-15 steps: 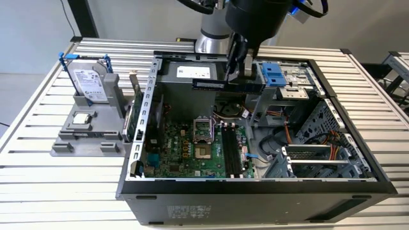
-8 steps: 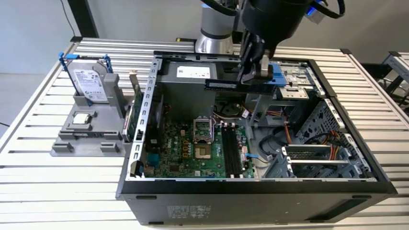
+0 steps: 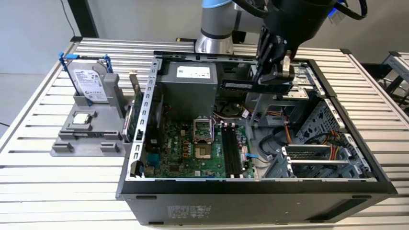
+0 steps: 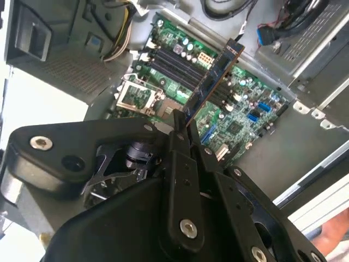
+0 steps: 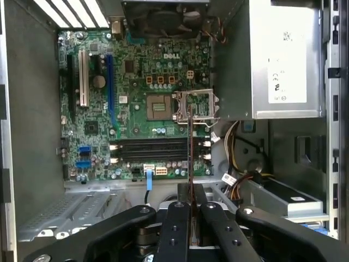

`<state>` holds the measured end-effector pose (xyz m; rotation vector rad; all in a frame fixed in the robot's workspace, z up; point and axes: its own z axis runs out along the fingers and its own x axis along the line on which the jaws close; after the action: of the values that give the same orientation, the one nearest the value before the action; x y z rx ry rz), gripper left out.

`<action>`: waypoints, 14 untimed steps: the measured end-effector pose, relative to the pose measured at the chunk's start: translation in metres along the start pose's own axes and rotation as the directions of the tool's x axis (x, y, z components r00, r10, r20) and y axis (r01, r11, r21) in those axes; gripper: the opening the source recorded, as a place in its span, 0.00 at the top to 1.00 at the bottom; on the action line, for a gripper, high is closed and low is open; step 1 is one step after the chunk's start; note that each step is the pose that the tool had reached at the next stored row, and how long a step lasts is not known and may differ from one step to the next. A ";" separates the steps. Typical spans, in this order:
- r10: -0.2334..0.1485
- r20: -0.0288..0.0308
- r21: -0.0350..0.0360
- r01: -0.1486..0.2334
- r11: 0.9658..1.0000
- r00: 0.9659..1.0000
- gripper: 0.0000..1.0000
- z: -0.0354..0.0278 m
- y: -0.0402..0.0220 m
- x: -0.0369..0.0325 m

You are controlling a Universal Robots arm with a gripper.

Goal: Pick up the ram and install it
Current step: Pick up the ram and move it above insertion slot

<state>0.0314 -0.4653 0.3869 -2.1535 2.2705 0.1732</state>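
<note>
The ram [image 3: 246,85] is a long dark circuit-board stick, held level above the open computer case [image 3: 255,191], over its back part. My gripper [image 3: 271,82] is shut near the middle of it. In the second wrist view the ram [image 4: 212,76] juts out from the gripper [image 4: 182,125] over the green motherboard [image 4: 240,120]. The first wrist view catches the ram [image 5: 190,147] edge-on as a thin line rising from the gripper [image 5: 191,191], crossing the black memory slots [image 5: 152,150] below it. Those memory slots [image 3: 231,151] lie well beneath the stick in the exterior view.
On the exterior view's left a grey fixture [image 3: 86,139] carries a silver hard drive [image 3: 89,84] with blue brackets and a small square processor chip [image 3: 81,118]. Inside the case sit the power supply [image 3: 188,79], the processor socket [image 3: 201,132] and a drive cage [image 3: 319,153].
</note>
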 end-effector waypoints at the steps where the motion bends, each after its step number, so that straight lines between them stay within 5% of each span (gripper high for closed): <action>1: 0.000 0.000 0.000 0.000 1.000 1.000 1.00 -0.0001 -0.0020 -0.0001; 3: 0.000 -0.004 0.000 0.000 1.000 1.000 1.00 -0.0002 -0.0035 -0.0002; 5: 0.001 -0.021 0.003 -0.001 1.000 1.000 1.00 0.0000 -0.0035 -0.0002; 7: 0.001 -0.030 0.004 -0.001 1.000 1.000 1.00 0.0001 -0.0035 -0.0003; 14: 0.001 -0.030 0.010 -0.001 1.000 1.000 1.00 0.0001 -0.0031 -0.0004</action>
<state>0.0345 -0.4650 0.3866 -2.1650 2.2830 0.1294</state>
